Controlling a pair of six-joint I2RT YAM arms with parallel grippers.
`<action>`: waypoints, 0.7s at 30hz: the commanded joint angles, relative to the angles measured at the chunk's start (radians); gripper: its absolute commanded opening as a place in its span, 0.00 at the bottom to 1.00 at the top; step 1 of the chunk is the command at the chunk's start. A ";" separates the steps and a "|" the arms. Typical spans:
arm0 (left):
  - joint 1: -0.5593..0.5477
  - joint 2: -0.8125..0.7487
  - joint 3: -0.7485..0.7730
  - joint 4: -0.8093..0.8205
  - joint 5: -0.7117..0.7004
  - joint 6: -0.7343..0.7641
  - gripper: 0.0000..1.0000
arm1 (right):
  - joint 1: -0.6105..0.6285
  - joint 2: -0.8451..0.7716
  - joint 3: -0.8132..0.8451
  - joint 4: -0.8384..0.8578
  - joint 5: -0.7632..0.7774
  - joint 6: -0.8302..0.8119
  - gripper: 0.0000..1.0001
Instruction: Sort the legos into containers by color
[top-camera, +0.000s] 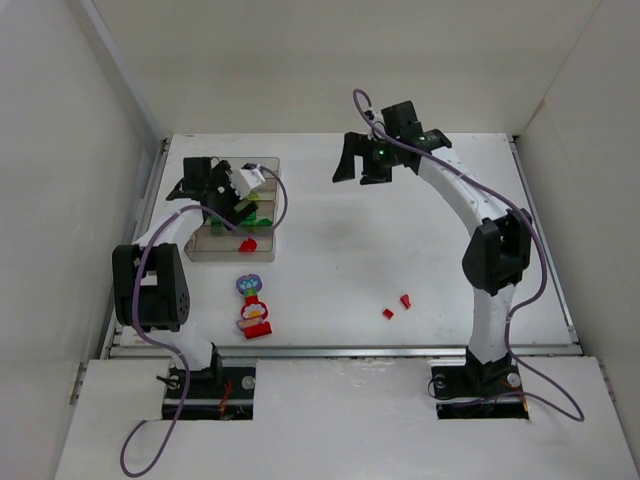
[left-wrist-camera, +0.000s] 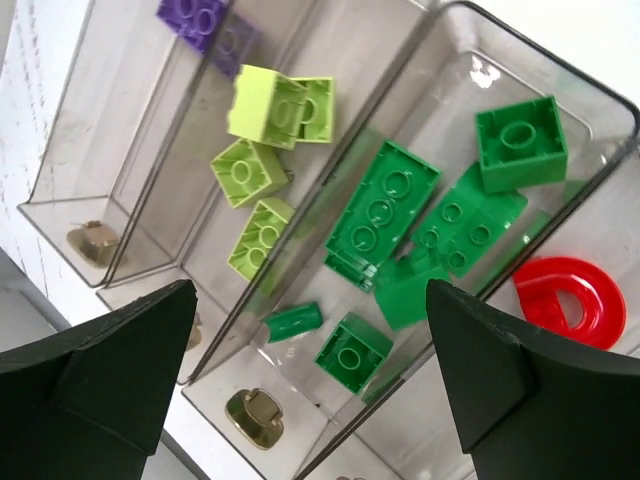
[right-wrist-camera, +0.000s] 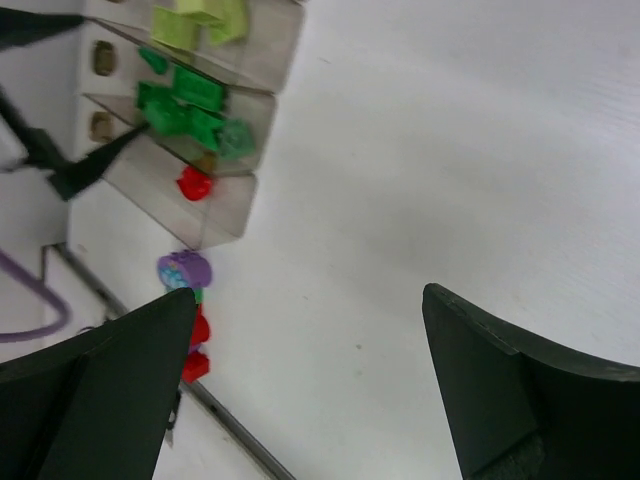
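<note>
Left gripper (left-wrist-camera: 310, 300): jaws wide apart, holding nothing, above the tray (left-wrist-camera: 330, 190). Dark green bricks (left-wrist-camera: 380, 210) lie between the fingers, lime bricks (left-wrist-camera: 250, 170) one compartment over, and a red curved piece (left-wrist-camera: 570, 300) beside the other finger. Right gripper (right-wrist-camera: 308, 292): jaws wide, empty, with bare table (right-wrist-camera: 450, 150) between them and the flower-topped piece (right-wrist-camera: 185, 270) far off, near the tray.

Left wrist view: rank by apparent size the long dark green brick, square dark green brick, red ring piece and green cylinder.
Largest: long dark green brick
Next: square dark green brick and red ring piece, too alike to rank
Smallest: green cylinder
</note>
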 joint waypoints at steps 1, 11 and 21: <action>0.001 -0.052 0.084 0.037 -0.003 -0.119 1.00 | 0.003 -0.110 -0.031 -0.123 0.169 -0.049 1.00; -0.044 -0.108 0.147 0.066 -0.186 -0.496 1.00 | 0.054 -0.331 -0.579 -0.354 0.537 -0.005 0.95; -0.044 -0.311 -0.055 -0.013 -0.284 -0.728 1.00 | 0.109 -0.360 -0.838 -0.334 0.548 0.098 0.61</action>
